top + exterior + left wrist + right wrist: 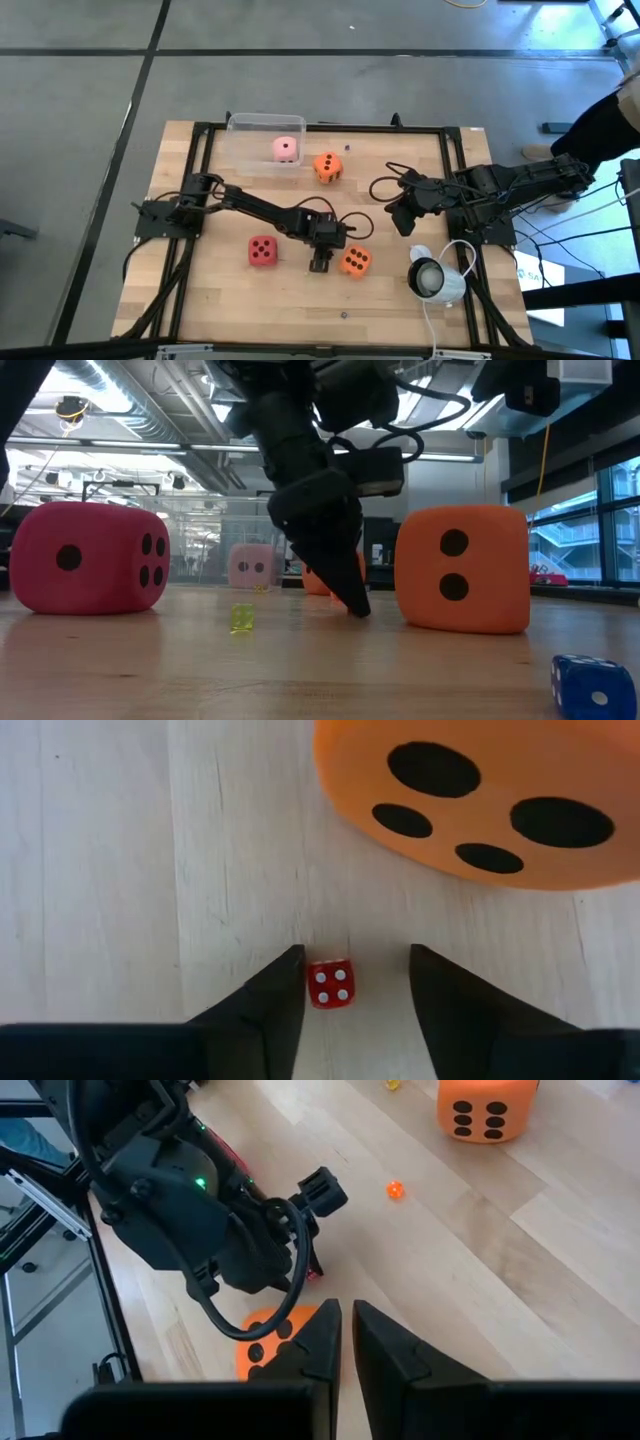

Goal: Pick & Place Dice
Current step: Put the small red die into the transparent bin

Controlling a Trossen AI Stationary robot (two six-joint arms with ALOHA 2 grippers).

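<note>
Four big dice are in the high view: the red one, an orange one, a second orange one, and the pale pink one, which sits in a clear container. My left gripper points down at the table between the red die and the near orange die. It is open, with a tiny red die with white pips on the wood between its fingers. My right gripper waits shut at the right, clear of everything. My left gripper comes from above with its fingers on either side of the tiny red die. One finger stands right at the die's side face. I cannot tell whether it touches. The die rests flat on the table.
Other tiny dice lie on the wood: a yellow-green one, a blue one and an orange one. A white round device with a cable sits near the right front. A black frame edges the table.
</note>
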